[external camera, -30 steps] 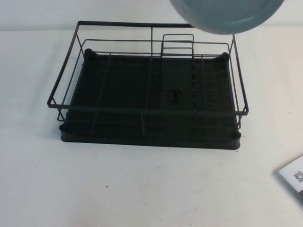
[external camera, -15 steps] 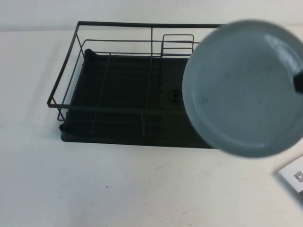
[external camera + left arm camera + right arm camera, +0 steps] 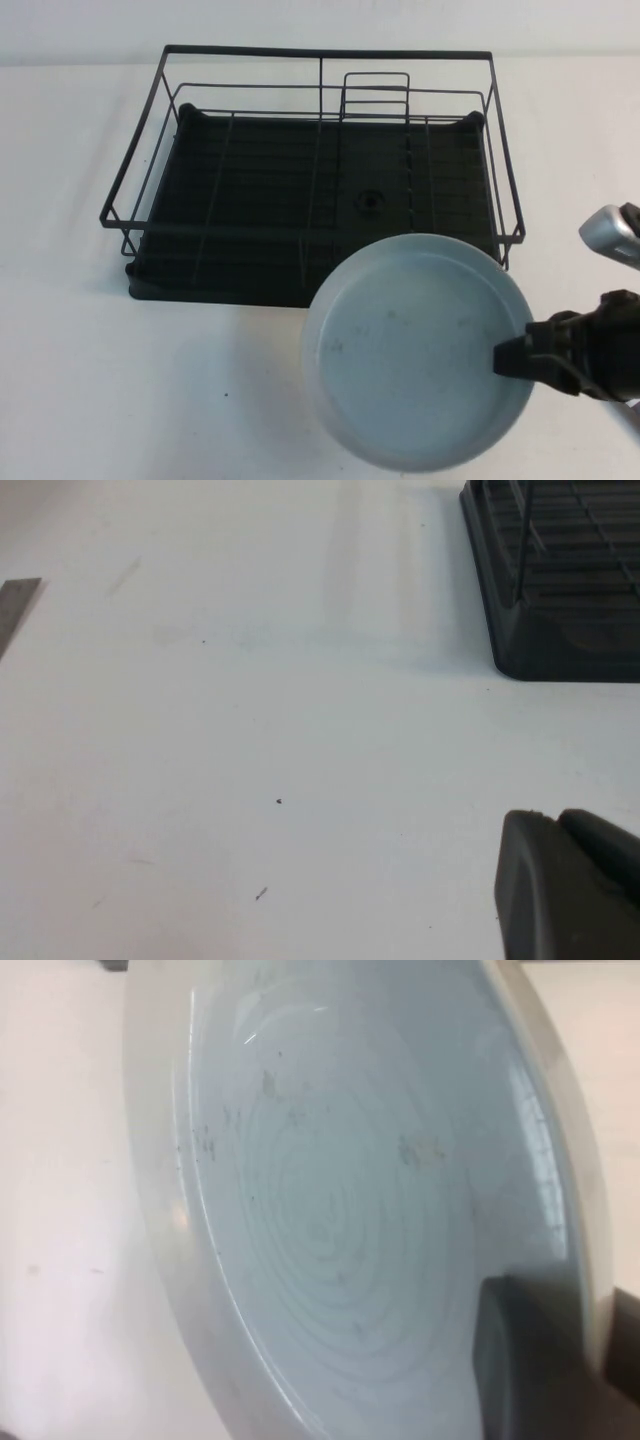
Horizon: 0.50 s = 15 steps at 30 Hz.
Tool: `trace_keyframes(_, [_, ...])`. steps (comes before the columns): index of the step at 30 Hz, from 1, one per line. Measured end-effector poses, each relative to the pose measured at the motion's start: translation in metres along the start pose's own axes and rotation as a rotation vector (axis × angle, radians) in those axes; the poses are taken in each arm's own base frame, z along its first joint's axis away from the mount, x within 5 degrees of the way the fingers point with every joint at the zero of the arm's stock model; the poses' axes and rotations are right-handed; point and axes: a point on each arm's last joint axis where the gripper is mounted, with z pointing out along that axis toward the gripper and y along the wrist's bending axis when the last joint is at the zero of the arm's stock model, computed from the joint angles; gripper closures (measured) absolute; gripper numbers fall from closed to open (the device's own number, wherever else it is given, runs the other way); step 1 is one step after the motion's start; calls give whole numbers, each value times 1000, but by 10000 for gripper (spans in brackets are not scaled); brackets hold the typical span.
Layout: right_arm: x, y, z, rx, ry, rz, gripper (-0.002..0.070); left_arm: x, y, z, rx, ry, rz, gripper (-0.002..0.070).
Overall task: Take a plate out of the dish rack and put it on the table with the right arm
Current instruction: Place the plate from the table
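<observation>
The round pale grey-blue plate (image 3: 415,350) is out of the black wire dish rack (image 3: 320,53). It hangs over the white table (image 3: 150,400) at the rack's front right and covers part of the rack's front edge. My right gripper (image 3: 515,358) is shut on the plate's right rim. In the right wrist view the plate (image 3: 340,1210) fills the picture, with one finger (image 3: 520,1360) on its inner face and the other behind the rim. I cannot tell whether the plate touches the table. My left gripper (image 3: 555,818) is shut and empty over bare table near the rack's corner (image 3: 560,580).
A small wire holder (image 3: 376,95) stands at the back inside the rack, which holds no dishes. A silver-grey part of the right arm (image 3: 610,232) shows at the right edge. A grey strip (image 3: 15,605) lies on the table in the left wrist view.
The plate came from high above the rack's back right, swung over its right side, and is now lower, in front of the rack. The right arm came into view with it.
</observation>
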Motion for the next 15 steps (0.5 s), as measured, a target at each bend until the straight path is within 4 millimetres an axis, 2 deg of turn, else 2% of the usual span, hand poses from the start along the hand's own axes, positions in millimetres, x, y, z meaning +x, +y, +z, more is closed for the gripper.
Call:
trace_keyframes(8, [-11,-18,57,-72,47,93,617,0,0,0,0,0,0,680])
trace_keyframes(15, [-9,-35,88,-54,100,149,617,0,0,0,0,0,0,680])
